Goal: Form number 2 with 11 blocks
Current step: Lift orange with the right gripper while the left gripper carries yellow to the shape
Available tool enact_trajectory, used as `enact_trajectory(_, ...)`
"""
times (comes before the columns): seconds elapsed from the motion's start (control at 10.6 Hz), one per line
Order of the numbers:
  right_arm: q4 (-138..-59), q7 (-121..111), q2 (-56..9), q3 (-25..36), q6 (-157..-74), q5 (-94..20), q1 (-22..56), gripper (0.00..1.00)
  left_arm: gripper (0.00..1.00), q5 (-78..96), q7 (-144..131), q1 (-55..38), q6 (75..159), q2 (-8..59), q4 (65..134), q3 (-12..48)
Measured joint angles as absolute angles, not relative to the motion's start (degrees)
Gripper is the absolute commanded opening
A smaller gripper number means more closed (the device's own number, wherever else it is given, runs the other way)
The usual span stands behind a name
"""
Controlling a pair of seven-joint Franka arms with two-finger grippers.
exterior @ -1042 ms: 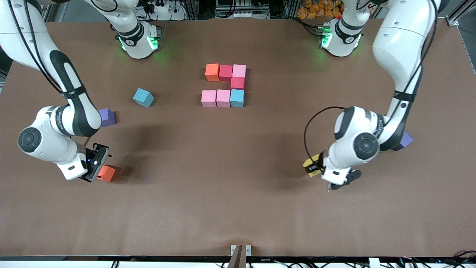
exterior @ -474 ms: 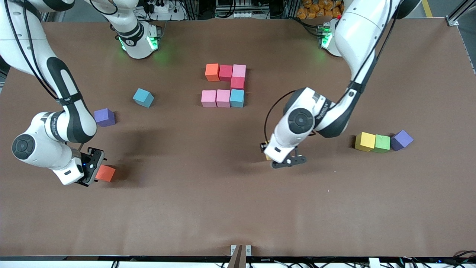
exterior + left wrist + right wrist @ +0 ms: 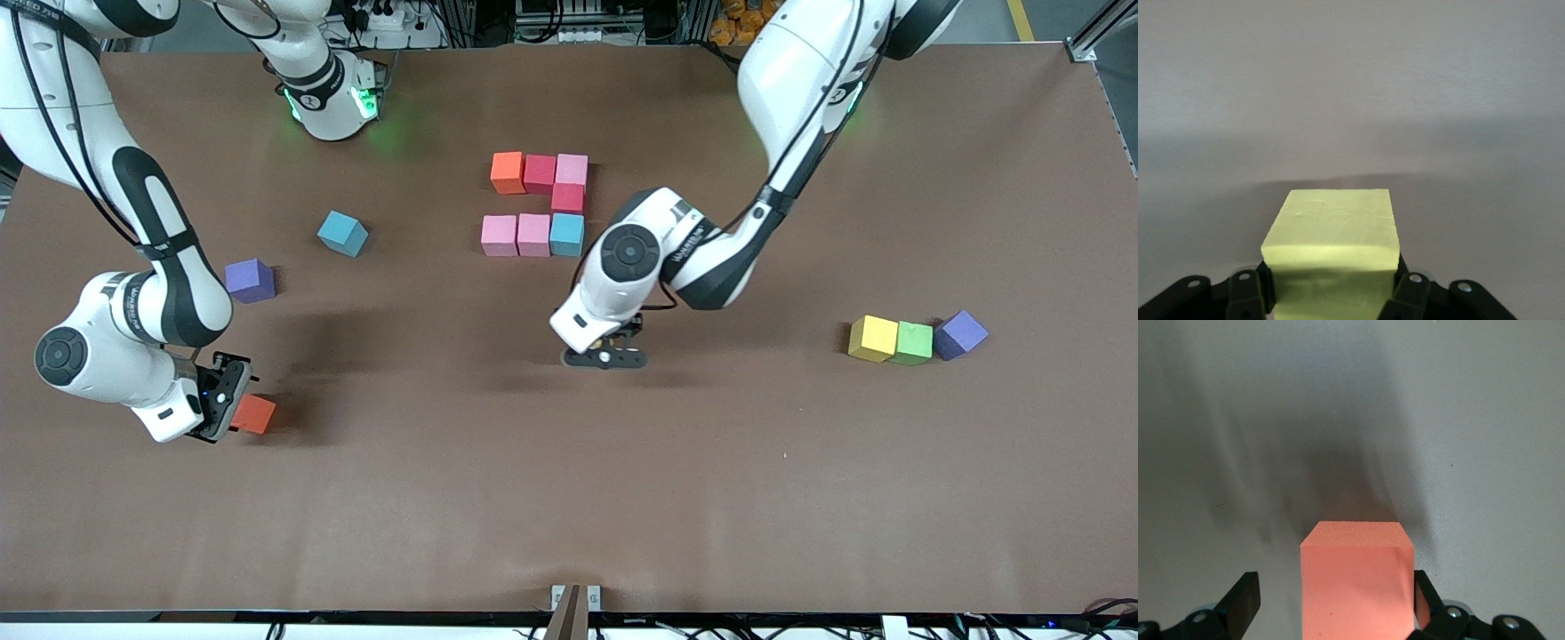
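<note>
Nearest the front camera, the right gripper (image 3: 233, 411) is low on the tabletop (image 3: 569, 498) with its jaws wide around an orange block (image 3: 254, 414), not squeezing yet. The left gripper (image 3: 605, 354) has its jaws shut on a yellow block (image 3: 1333, 248) in the air. The unfinished number 2 (image 3: 536, 204) lies farther away, toward the arm bases, closest to the left arm.

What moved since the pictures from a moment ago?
The left pincer, shut on a yellow block, carried it from the left arm's end of the table toward the half-built number, uncovering a second yellow block and a green one. The right pincer stayed open around the orange block.
</note>
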State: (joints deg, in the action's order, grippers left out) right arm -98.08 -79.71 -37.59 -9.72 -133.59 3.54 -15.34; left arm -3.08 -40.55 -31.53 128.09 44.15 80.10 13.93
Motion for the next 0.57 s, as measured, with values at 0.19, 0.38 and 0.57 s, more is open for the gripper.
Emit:
enact_trajectory(0.19, -98.1, -81.1, -38.1, -9.6, -134.5, 3.0, -15.6, 1.00, 0.00, -3.1, -40.9, -32.8, 128.3, 45.6, 78.3, 13.9)
enact_trajectory(0.38, -98.1, -81.8, -38.6, -9.5, -134.7, 2.6, -15.8, 0.89, 0.00, -3.1, -42.1, -34.2, 128.3, 46.1, 77.3, 13.9)
enact_trajectory(0.57, -98.0, -81.8, -38.8, -9.5, -134.8, 2.4, -15.8, 0.56, 0.00, -3.1, -42.4, -35.3, 128.3, 46.3, 77.0, 13.8)
